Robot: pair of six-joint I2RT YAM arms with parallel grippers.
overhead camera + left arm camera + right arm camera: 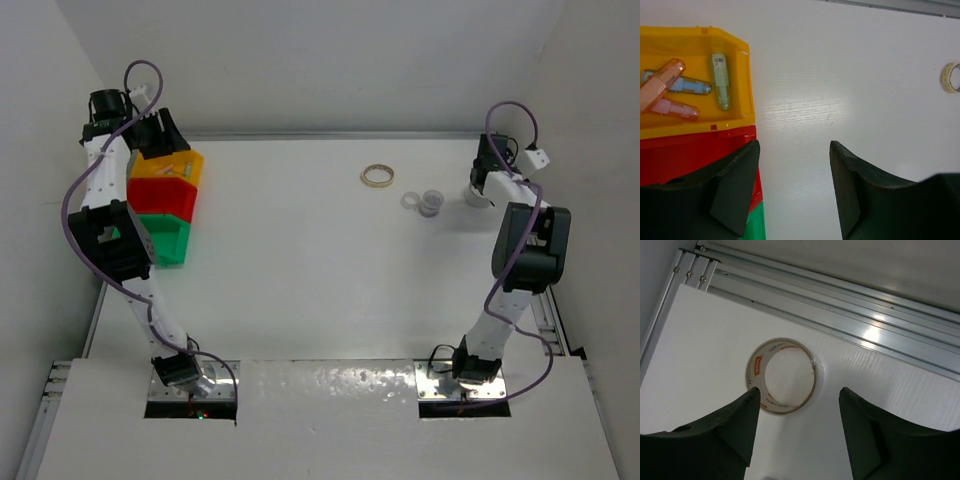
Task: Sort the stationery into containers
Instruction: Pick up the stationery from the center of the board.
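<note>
Tape ring (756, 365) at table (700, 330) edge, right gripper (799, 391) open above | left gripper (794, 146) open beside red bin (690, 150)

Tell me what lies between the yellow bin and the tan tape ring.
Nothing: only bare white table between yellow bin and tan ring, seen from the top view.

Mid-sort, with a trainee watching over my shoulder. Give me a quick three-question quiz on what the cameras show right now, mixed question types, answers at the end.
1. True or false: the right pincer is clamped on the tape ring below it.
2. Multiple choice: the bin holding the capsule-shaped pieces is: A yellow; B red; C green.
3. Fill in: the left pincer has its jaws ____, with nothing between them.
Key: 1 false, its jaws stand apart and one finger is clear of the ring; 2 A; 3 open.
</note>
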